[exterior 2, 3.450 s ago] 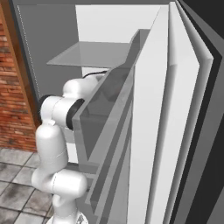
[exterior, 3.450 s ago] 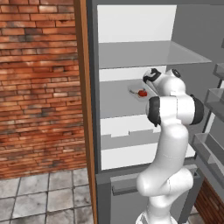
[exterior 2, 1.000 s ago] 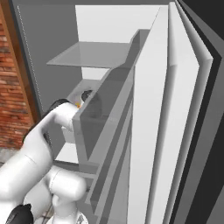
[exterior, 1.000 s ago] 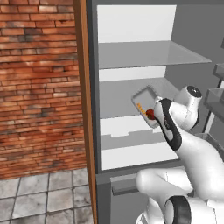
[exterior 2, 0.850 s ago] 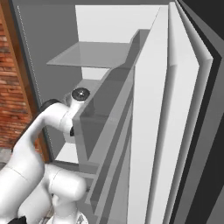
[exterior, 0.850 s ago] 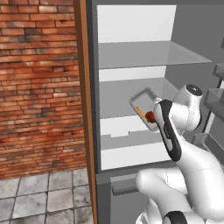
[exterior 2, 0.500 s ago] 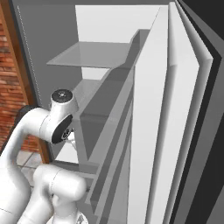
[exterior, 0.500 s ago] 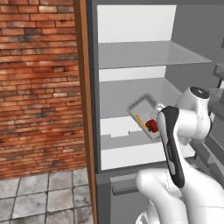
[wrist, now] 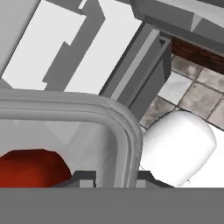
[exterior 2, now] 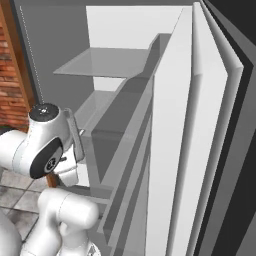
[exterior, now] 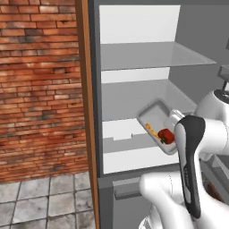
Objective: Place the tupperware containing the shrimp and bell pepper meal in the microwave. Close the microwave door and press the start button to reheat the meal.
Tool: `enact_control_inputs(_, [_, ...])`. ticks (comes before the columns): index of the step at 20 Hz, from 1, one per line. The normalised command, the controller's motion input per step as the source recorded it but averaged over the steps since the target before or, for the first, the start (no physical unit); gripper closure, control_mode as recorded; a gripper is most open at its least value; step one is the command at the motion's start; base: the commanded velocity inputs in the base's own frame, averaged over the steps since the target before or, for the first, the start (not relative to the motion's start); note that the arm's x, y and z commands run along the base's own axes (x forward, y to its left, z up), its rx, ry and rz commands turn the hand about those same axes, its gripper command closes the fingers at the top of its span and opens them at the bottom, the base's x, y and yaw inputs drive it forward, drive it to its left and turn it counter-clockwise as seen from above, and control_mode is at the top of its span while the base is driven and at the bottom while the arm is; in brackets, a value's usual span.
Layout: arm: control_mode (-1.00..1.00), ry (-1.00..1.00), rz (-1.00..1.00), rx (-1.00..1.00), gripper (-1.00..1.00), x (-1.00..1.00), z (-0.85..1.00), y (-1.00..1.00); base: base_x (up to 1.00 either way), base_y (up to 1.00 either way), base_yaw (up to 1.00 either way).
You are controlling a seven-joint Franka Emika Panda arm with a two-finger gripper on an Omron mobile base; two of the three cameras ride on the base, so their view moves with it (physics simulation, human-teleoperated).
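Tupperware (exterior: 154, 121) out of fridge (exterior: 134, 58), tilted in air, rim pinched in my gripper (wrist: 116, 177). Pepper (exterior: 166, 135) and shrimp (exterior: 152, 130) inside. I level tray, carry slowly, clear door shelves (exterior 2: 125, 165).

One tupperware (exterior: 154, 124), one red pepper (exterior: 166, 135), a few shrimp pieces (exterior: 152, 130), too small to count; two fridge shelves (exterior: 147, 53)

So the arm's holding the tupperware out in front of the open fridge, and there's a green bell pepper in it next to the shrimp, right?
Not quite: the bell pepper is red, not green, as the left base view shows. The rest holds: the gripper grips the tupperware by its rim before the open fridge, shrimp beside the pepper.
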Motion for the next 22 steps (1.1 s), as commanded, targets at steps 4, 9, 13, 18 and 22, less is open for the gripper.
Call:
enact_control_inputs(4, [-1.00, 0.16, -0.07, 0.00, 1.00, -0.16, 0.68, -0.02, 0.00, 0.00, 0.00])
enact_control_inputs(9, [-1.00, 0.09, -0.01, 0.00, 1.00, -0.01, 0.27, 0.00, 0.00, 0.00, 0.00])
enact_control_inputs(13, [-1.00, 0.00, 0.00, 0.00, 1.00, 0.00, 0.00, 0.00, 0.00, 0.00, 0.00])
enact_control_inputs(18, [1.00, 0.00, 0.00, 0.00, 1.00, 0.00, 0.00, 0.00, 0.00, 0.00, 0.00])
enact_control_inputs(22, [1.00, 0.00, 0.00, 0.00, 1.00, 0.00, 0.00, 0.00, -0.09, 0.11, 0.00])
